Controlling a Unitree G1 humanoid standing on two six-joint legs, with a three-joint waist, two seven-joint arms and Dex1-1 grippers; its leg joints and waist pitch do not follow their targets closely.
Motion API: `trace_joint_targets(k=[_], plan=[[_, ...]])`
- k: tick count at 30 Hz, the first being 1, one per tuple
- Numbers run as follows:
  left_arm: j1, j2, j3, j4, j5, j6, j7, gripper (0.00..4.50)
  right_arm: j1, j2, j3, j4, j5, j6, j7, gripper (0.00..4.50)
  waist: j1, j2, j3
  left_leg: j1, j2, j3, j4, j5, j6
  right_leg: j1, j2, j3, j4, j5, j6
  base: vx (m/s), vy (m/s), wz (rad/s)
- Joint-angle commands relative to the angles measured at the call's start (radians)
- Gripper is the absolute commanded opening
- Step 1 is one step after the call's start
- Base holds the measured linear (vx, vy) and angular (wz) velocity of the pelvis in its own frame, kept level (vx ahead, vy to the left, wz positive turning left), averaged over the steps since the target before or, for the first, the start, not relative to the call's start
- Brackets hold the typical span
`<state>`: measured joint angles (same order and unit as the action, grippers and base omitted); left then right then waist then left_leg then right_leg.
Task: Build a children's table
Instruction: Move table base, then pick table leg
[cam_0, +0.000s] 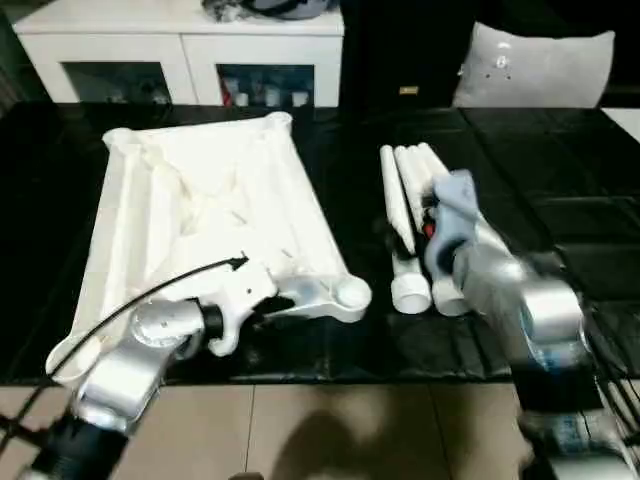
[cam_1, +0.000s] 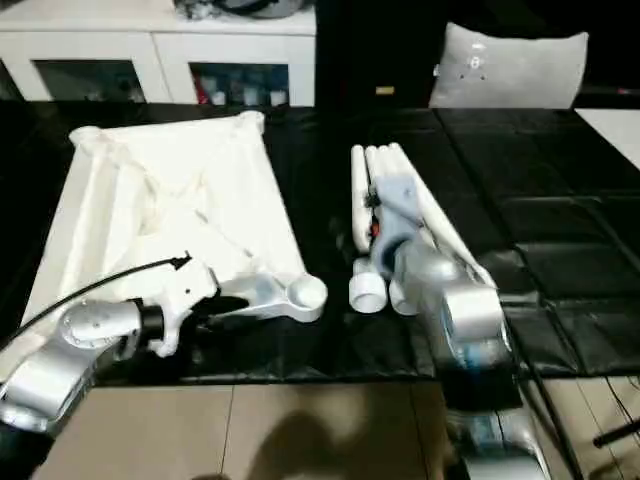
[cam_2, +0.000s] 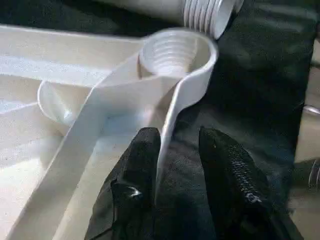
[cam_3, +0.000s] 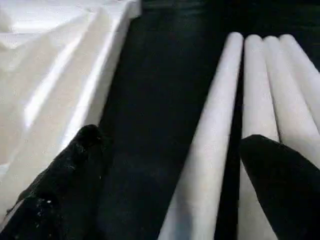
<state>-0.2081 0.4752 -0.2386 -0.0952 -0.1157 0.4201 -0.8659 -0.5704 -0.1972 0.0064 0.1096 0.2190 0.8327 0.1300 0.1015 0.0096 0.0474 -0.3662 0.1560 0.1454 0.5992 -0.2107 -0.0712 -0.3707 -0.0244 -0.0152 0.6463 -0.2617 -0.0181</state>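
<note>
The white tabletop (cam_0: 200, 200) lies upside down on the black mat, ribbed underside up. Its near right corner socket (cam_0: 352, 293) is round and threaded inside (cam_2: 172, 50). Several white tapered legs (cam_0: 405, 190) lie side by side to the right of it, threaded ends toward me. My left gripper (cam_2: 182, 150) sits at the tabletop's near edge just short of that socket, open, one finger on each side of the thin rim wall. My right gripper (cam_3: 172, 137) hovers low over the legs, open wide, with the leftmost leg (cam_3: 210, 125) between its fingers.
A black mat (cam_0: 540, 200) covers the work surface, ending at beige floor tiles (cam_0: 330, 430) in front. Behind stand a white cabinet with glass doors (cam_0: 180, 50) and a grey cushion (cam_0: 540, 65). A black cable (cam_0: 150, 290) runs along my left forearm.
</note>
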Motion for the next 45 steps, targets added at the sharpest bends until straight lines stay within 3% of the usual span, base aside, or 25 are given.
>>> trace_joint_targets(k=[1,7,15,32,45], plan=[[0.015,-0.016,-0.004,-0.061,-0.015,0.036,0.015,1.78,-0.032,0.006,-0.014,0.081,-0.029,0.026,-0.025,4.50,0.002,-0.007,-0.059,0.004,0.057,-0.016,-0.064,0.046,-0.011,0.055,-0.102,0.048,-0.053,0.264,-0.177,0.000,0.000,0.00],[0.044,-0.059,0.001,-0.141,0.010,0.065,0.117,2.02,-0.111,0.022,-0.021,0.223,-0.028,0.003,-0.034,4.50,0.007,-0.018,-0.057,0.006,0.059,-0.012,-0.063,0.042,-0.011,0.054,-0.101,0.047,-0.053,0.263,-0.176,0.000,0.000,0.00],[0.049,-0.045,-0.003,-0.176,0.020,0.101,0.141,2.02,-0.162,0.048,-0.024,0.362,-0.035,0.025,-0.034,4.50,0.010,-0.017,-0.056,0.006,0.059,-0.011,-0.062,0.036,-0.012,0.050,-0.102,0.047,-0.053,0.238,-0.171,0.000,0.000,0.00],[0.058,-0.029,-0.014,-0.197,0.016,0.126,0.155,2.02,-0.174,0.069,-0.072,0.476,-0.026,0.032,-0.052,4.50,0.011,-0.015,-0.054,0.007,0.059,-0.011,-0.066,-0.008,-0.022,0.044,-0.102,0.046,-0.059,0.153,-0.171,0.000,0.000,0.00],[0.042,-0.037,-0.018,-0.197,0.010,0.135,0.163,2.16,-0.197,0.082,-0.148,0.535,0.008,0.024,-0.061,3.45,0.011,-0.021,-0.056,0.007,0.059,-0.009,-0.065,-0.004,-0.016,0.044,-0.103,0.045,-0.059,0.152,-0.174,0.000,0.000,0.00]])
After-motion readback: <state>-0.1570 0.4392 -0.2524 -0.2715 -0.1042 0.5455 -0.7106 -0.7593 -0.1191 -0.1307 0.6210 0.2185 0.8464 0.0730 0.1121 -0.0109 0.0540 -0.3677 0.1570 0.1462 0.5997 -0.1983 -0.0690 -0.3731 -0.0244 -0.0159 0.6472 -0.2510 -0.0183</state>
